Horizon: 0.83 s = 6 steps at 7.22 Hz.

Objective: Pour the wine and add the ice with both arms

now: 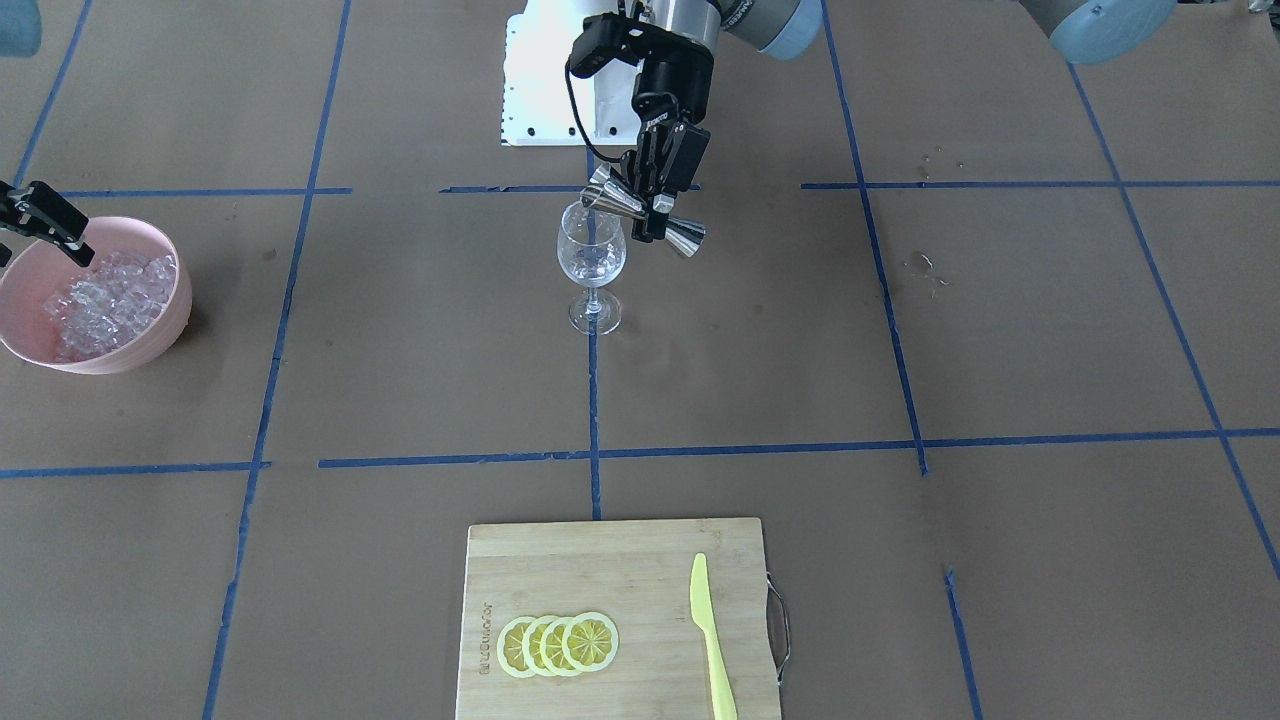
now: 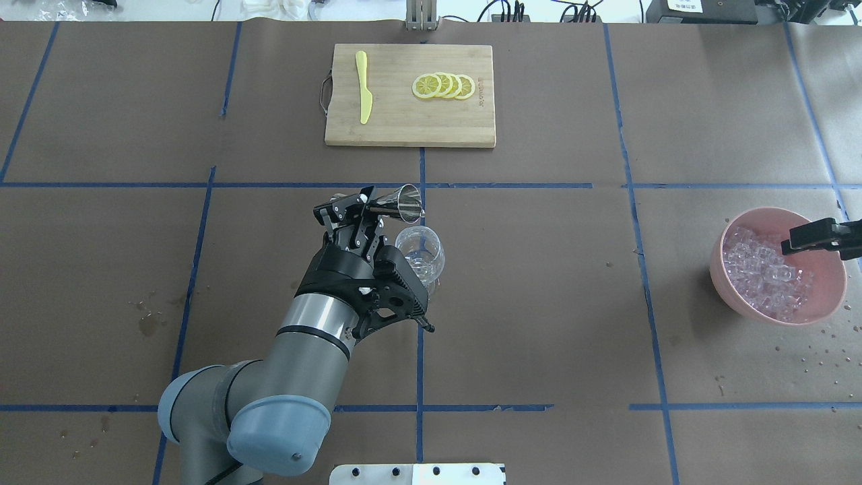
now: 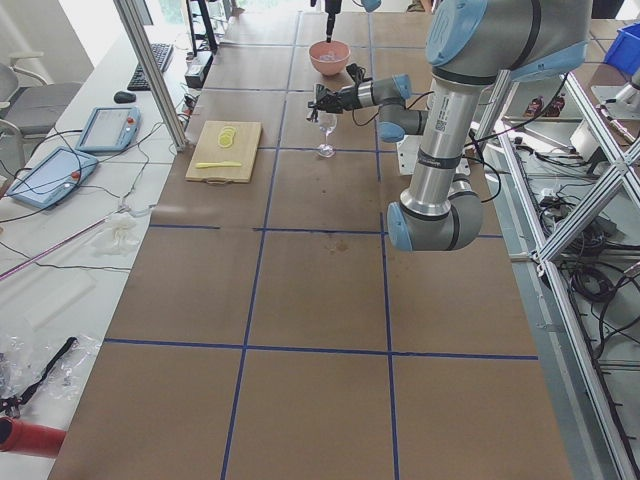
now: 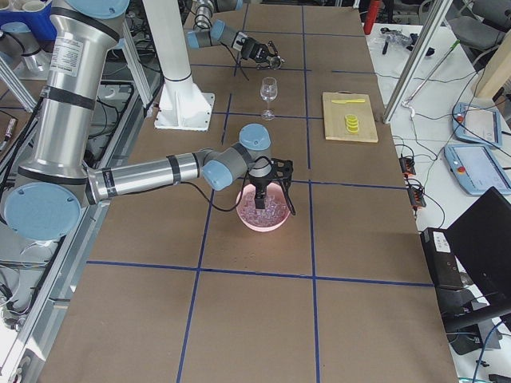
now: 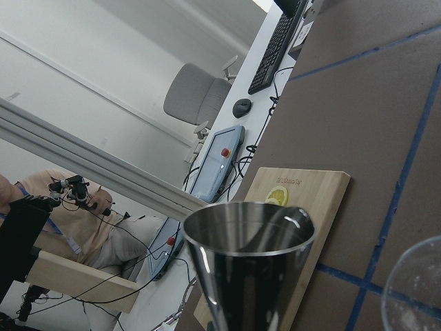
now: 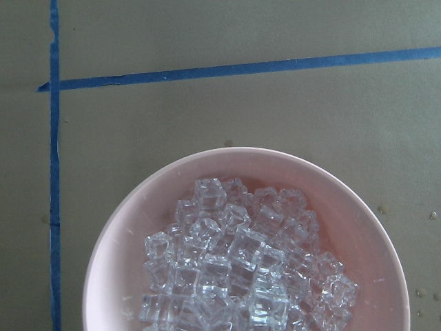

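Right now my left gripper (image 2: 367, 210) is clamped on the jigger (image 2: 403, 204), tipped over the glass (image 2: 421, 250) at centre: pour underway, I judge. At 3 o'clock the right gripper (image 2: 818, 237), jaws seemingly parted and empty, hovers over ice (image 2: 757, 273) in its bowl (image 2: 719, 259); icing remains. The board (image 2: 404, 128) at 12 o'clock sits well out of the way.

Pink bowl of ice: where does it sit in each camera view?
Front-facing: pink bowl at far left edge.
Overhead: far right.
Exterior left: top centre, far end.
Exterior right: centre of picture.
Left wrist: not in view.
Right wrist: fills the bottom.
Landmark: wine glass, mid-table.
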{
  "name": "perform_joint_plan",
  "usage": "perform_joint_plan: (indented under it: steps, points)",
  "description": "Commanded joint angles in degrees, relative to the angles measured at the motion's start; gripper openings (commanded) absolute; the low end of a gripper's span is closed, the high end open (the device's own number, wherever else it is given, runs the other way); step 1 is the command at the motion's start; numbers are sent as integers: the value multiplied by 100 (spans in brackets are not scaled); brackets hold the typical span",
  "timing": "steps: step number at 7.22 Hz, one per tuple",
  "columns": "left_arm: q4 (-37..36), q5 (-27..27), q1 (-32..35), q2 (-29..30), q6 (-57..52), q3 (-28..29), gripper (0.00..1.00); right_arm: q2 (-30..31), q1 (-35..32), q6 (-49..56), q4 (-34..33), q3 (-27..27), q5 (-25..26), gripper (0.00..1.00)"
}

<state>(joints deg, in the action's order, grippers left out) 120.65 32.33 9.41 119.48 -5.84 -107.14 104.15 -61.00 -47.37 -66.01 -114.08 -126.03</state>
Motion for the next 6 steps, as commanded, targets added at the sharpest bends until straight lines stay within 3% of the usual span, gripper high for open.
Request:
perform_joint_plan:
  steps: [1, 6]
  points:
    - [-15, -174, -106, -74, -406, 0, 0, 0, 0, 0, 0, 0, 8, 100]
    - [-32, -473, -176, -135, -1409, -8, 0, -9, 0, -44, 0, 9, 8, 100]
